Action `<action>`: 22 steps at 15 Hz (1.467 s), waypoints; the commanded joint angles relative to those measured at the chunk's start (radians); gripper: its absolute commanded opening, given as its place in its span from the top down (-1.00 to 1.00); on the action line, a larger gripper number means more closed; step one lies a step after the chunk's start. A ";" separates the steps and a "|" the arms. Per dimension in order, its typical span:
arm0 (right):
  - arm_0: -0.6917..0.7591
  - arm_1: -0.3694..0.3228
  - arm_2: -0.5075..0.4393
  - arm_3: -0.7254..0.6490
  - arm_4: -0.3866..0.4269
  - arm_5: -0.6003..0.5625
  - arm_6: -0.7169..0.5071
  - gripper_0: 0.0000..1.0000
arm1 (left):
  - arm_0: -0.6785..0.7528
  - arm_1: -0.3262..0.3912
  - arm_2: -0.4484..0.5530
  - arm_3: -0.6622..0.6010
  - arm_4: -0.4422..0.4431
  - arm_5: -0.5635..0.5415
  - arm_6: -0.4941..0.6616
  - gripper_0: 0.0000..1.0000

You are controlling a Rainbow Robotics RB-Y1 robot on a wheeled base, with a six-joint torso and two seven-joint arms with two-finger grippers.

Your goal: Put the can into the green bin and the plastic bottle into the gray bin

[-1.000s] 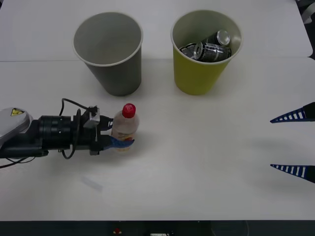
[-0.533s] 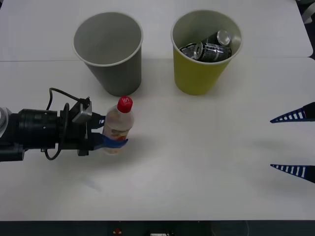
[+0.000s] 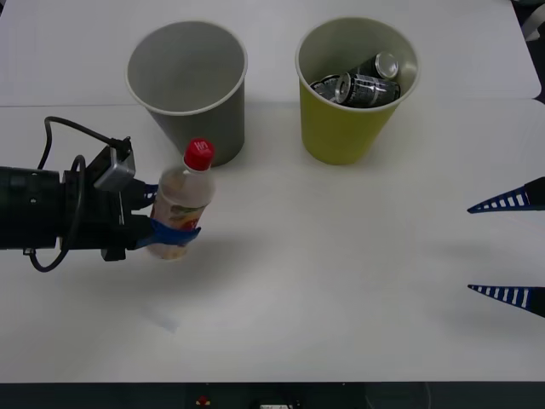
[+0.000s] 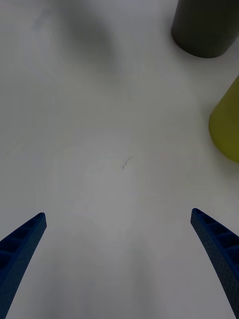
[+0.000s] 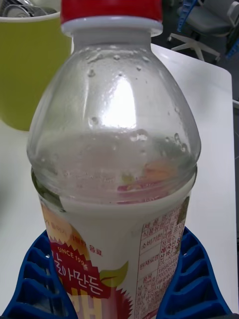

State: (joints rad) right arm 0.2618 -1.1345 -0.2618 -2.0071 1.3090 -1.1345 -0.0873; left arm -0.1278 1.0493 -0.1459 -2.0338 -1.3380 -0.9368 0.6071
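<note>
Two bins stand at the far side of the table [image 3: 358, 281], and we judge that the coming move turns on how the plastic bottle [image 3: 180, 204] lies relative to the gray bin [image 3: 189, 89]. The bottle sits in the left gripper [image 3: 169, 239], whose blue ribbed fingers [image 5: 37, 279] pinch it low on the labelled body, one on each side. The bin's open mouth is farther from us and slightly to the left of the bottle's red cap, with the cap near the bin's wall in the front view. The bottle's long axis runs nearly upright, cap leaning slightly toward the bins. Its base is lifted clear of the table. We judge the left arm the nearer one and the one to carry it up and over the whitish rim.

The bottle is clear plastic with droplets inside its shoulder, a pale milky drink filling the lower part, and a pinkish label with fruit pictures and print.

The green bin [image 3: 351, 94] stands right of the gray one, apart from it, with dark cans [image 3: 362, 81] lying inside. The right gripper [image 3: 509, 249] waits at the table's right edge, fingers spread wide and holding nothing
</note>
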 commanded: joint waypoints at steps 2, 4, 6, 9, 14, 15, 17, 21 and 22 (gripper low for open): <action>0.000 0.000 0.000 0.000 0.000 0.000 0.000 -1.00 | 0.046 0.008 0.203 -0.109 -0.124 -0.146 0.243 1.00; 0.000 0.000 0.000 0.000 0.000 0.000 0.000 -1.00 | 0.048 0.011 0.295 -0.158 -0.173 -0.227 0.367 1.00; 0.000 0.000 0.000 0.000 0.000 0.000 0.000 -1.00 | 0.025 0.046 0.321 -0.174 -0.179 -0.247 0.470 1.00; 0.000 0.000 0.000 0.000 0.000 0.000 0.000 -1.00 | -0.072 0.061 0.307 -0.154 -0.204 -0.275 0.577 1.00; 0.000 0.000 0.000 0.000 0.000 0.000 0.000 -1.00 | -0.342 0.061 0.178 0.030 -0.222 -0.332 0.579 1.00; 0.000 0.000 0.000 0.000 0.000 0.000 0.000 -1.00 | -0.389 0.066 0.147 0.064 -0.225 -0.332 0.579 1.00; 0.000 0.000 0.000 0.000 0.000 0.000 0.000 -1.00 | -0.498 0.071 0.072 0.146 -0.228 -0.333 0.579 1.00; 0.000 0.000 0.000 0.000 0.000 0.000 0.000 -1.00 | -0.719 0.072 -0.069 0.302 -0.237 -0.369 0.557 1.00; 0.000 0.000 0.000 0.000 0.000 0.000 0.000 -1.00 | -0.767 0.069 -0.115 0.340 -0.239 -0.369 0.556 1.00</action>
State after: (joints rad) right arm 0.2618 -1.1345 -0.2618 -2.0071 1.3090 -1.1345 -0.0873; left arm -0.8595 1.1207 -0.2288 -1.7232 -1.5758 -1.3040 1.1639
